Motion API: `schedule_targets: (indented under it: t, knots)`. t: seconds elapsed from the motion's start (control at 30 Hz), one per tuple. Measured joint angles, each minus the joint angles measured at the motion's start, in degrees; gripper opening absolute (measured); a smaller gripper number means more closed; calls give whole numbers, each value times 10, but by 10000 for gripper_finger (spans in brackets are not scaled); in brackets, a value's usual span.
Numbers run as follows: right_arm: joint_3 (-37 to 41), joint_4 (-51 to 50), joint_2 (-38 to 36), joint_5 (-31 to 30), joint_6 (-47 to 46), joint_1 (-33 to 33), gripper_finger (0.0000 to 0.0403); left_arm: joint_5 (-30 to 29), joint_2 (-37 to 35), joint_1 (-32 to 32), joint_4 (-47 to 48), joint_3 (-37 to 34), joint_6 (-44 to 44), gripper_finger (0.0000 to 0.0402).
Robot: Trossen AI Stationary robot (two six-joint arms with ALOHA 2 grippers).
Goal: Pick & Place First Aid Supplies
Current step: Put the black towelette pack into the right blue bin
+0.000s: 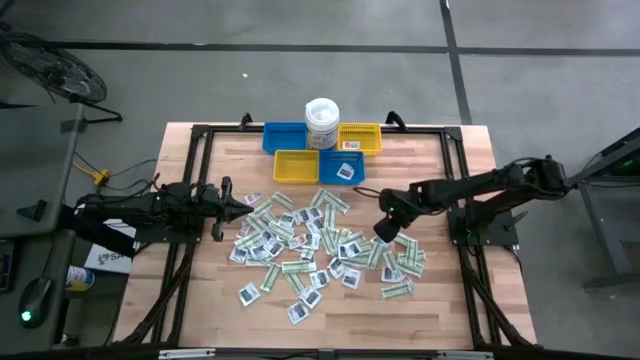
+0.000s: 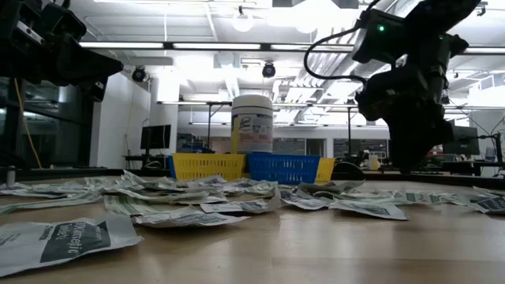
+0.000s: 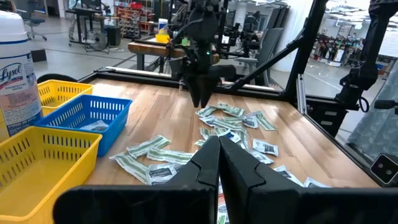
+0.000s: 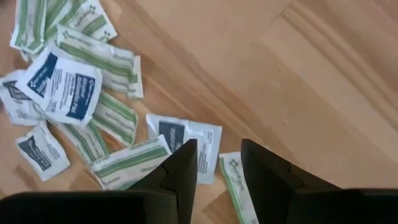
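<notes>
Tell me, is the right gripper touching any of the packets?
Apart. In the right wrist view, the right gripper hangs with its fingers parted above the packets, nothing between them. The low view shows it clear of the pile.

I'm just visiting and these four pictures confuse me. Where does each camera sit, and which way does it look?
High: overhead, looking straight down; both arms, packets.
Low: table height, looking across at the bins; arms come from above.
Left wrist: on the left arm, past its shut left claw toward the other arm.
Right wrist: on the right arm, past the open right claw, down at the packets.
All four show the packets.
</notes>
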State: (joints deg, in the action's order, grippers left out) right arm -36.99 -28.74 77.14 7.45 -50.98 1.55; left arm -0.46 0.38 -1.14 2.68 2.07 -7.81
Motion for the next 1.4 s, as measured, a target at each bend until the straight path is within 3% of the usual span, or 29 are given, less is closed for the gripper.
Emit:
schedule_targets:
  t: [0.83, 1.27, 1.4]
  knots:
    - [-2, 53, 97, -6, 0, -28, 116, 0, 0, 0, 0, 0, 0, 7]
    - [-2, 68, 119, -16, 4, -38, 12, 0, 0, 0, 0, 0, 0, 7]
    - [-2, 72, 120, -12, 4, -38, 2, 0, 0, 0, 0, 0, 0, 7]
